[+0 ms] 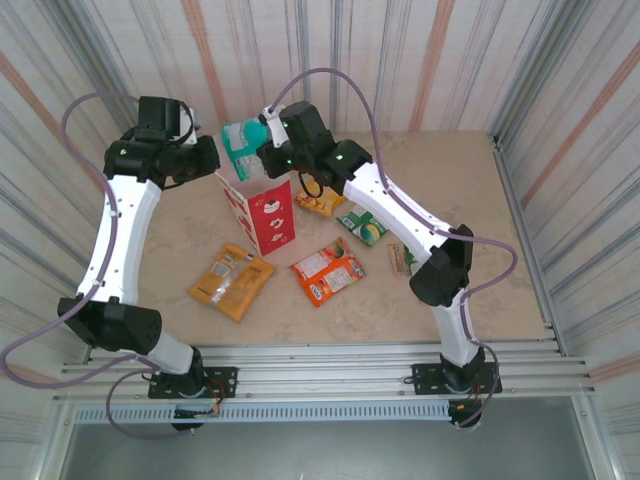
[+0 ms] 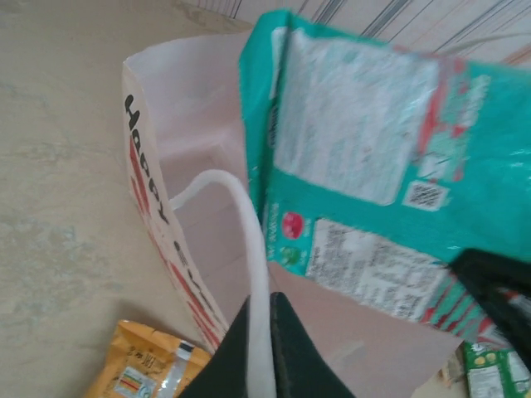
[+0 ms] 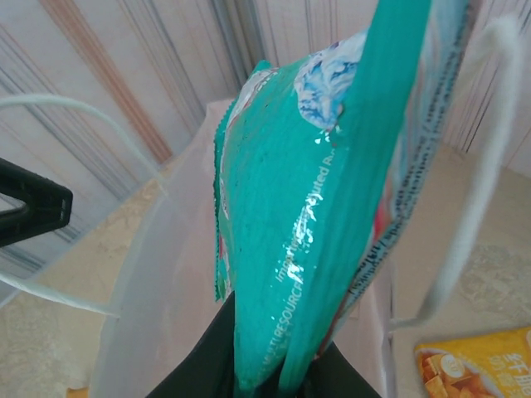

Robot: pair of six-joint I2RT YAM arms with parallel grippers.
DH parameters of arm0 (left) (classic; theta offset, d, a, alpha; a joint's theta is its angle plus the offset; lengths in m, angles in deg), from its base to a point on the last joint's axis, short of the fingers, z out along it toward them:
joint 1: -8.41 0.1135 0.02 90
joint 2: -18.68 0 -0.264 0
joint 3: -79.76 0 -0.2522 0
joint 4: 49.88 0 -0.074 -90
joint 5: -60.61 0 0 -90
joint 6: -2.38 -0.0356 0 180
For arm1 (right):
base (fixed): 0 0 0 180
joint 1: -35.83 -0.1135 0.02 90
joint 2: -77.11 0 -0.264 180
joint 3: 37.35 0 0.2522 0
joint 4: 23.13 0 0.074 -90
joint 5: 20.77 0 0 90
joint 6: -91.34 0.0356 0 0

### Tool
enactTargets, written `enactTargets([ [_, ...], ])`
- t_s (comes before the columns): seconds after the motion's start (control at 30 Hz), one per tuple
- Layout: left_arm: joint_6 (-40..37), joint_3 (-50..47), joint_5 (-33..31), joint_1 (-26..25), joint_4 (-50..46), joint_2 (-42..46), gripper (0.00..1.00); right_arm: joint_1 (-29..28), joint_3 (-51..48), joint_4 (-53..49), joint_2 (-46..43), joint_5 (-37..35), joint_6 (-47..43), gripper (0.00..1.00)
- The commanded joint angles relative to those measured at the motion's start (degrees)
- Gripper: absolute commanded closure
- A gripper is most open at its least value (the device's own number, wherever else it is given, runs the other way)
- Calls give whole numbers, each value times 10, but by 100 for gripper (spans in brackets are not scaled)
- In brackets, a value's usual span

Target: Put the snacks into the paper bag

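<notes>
Left claw (image 2: 261,311) clamped on paper bag handle (image 2: 238,195); right claw (image 3: 274,369) pinching teal packet (image 3: 299,207); beige tabletop (image 1: 350,322), striped walls (image 1: 400,60).

The shiny teal foil packet (image 2: 373,141) is cut off by the right edge of the left wrist view, its print blurred beyond reading. The yellow-orange foil packet (image 2: 137,369) is clipped by the bottom edge.

On the left wrist feed I read "Happy" in black letters running down the paper bag (image 2: 141,166), at about nine o'clock. On the right wrist feed, white print on the teal packet (image 3: 282,207) includes "RESOURCE" toward six o'clock. The packet's back-panel print and square code are too blurred for me to read.
</notes>
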State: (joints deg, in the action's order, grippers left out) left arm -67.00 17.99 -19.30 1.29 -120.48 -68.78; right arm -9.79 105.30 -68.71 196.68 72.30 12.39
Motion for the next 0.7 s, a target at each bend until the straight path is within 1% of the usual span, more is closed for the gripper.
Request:
enactTargets([
  [0.0, -13, -3, 19, 5, 16, -3, 100, 2, 36, -3, 12, 18, -6, 78],
  [0.03, -16, -3, 24, 4, 19, -2, 100, 3, 38, -5, 14, 21, -3, 73],
  [0.13, -18, -7, 36, 4, 24, 1, 100, 4, 45, -16, 9, 20, 5, 55],
  [0.17, -19, -7, 38, 5, 25, 2, 100, 3, 45, -20, 3, 18, 5, 52],
  [0.23, -20, -10, 42, 4, 24, 3, 100, 4, 45, -32, -11, 13, 4, 49],
  [0.37, -23, -18, 45, 4, 25, 6, 100, 3, 31, -67, -53, 5, 4, 48],
  [0.43, -23, -23, 46, 5, 25, 9, 100, 3, -6, -76, -86, 0, 12, 47],
  [0.53, -26, -26, 45, 5, 25, 11, 100, 3, -105, -67, -157, -5, 45, 47],
  [0.57, -27, -25, 44, 5, 24, 12, 98, 4, -151, -58, -185, -9, 64, 47],
  [0.67, -26, -23, 39, 5, 18, 16, 69, 7, -294, -18, -264, -13, 128, 47],
])
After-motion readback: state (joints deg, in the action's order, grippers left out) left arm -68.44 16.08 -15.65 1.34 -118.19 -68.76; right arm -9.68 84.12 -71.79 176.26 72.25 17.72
